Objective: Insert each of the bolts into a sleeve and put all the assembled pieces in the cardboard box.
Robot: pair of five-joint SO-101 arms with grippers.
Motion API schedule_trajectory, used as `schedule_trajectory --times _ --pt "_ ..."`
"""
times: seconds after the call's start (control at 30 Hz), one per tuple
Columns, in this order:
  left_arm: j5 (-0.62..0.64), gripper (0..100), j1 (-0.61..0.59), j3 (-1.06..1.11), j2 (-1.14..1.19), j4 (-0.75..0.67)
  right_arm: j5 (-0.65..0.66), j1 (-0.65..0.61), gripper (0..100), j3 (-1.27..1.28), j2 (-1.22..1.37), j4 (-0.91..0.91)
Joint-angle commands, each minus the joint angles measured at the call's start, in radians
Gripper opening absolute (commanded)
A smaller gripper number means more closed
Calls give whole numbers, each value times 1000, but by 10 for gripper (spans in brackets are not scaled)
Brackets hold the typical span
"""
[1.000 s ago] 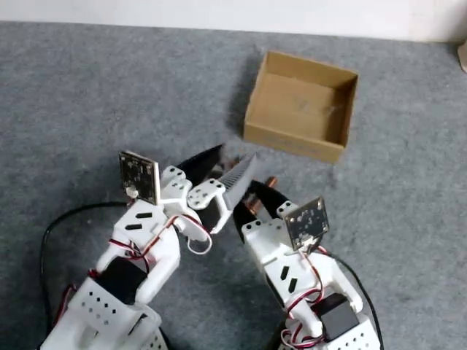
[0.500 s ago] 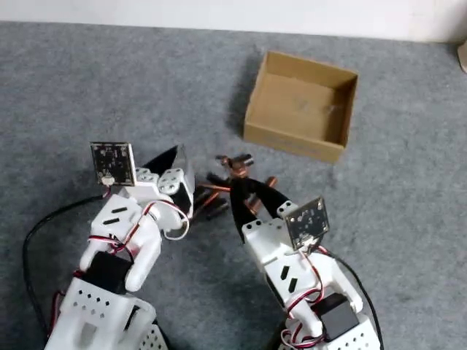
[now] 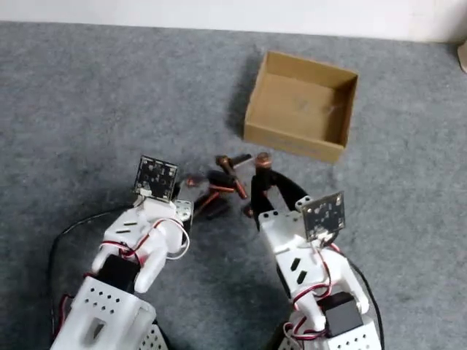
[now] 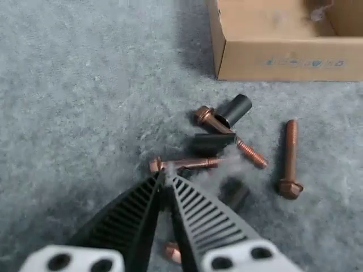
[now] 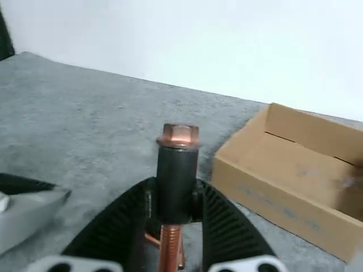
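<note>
The assembled piece (image 5: 177,181), a black sleeve with a copper bolt through it, stood upright in the right gripper (image 5: 176,195). The gripper's fingers were clamped on the sleeve's sides. The hex head sat on the sleeve's top and the threaded end hung out below. From above, this piece was outside the cardboard box (image 3: 292,142), near its front wall and not yet over the opening. What showed of the box's floor looked bare.

Farther from the box than the held piece, the loose parts lay on the grey carpet (image 3: 87,95). One loose bolt (image 4: 184,164) lay flat, and a second bolt (image 4: 290,153) lay apart from it. A spare sleeve (image 4: 235,107) lay nearest the box. Another bolt lay across or through a further sleeve (image 4: 212,141); I could not tell which. The left gripper (image 4: 164,178) was low over this heap on the side away from the box. Its fingers were drawn almost together and held nothing, with the tips just beside the head of the loose bolt.

The step in hand was likely the carry to the box. To do it well, the squeeze should stay on the sleeve and the piece should stay head-up, because only the head resting on the sleeve keeps the bolt from sliding out. The hanging thread should be lifted clear of the front wall, and the fingers should open only once the whole piece is over the box floor.
</note>
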Motion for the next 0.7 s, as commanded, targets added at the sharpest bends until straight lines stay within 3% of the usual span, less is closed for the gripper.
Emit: schedule_trajectory --times 0.0,0.23,0.67 --pt "-12 6 -18 -5 -7 3 8 48 5 -28 81 -38" --pt "-12 6 -94 -7 -1 -2 8 88 5 -226 417 -61" --pt "-12 6 -97 -4 1 -25 9 202 5 -604 932 -139"
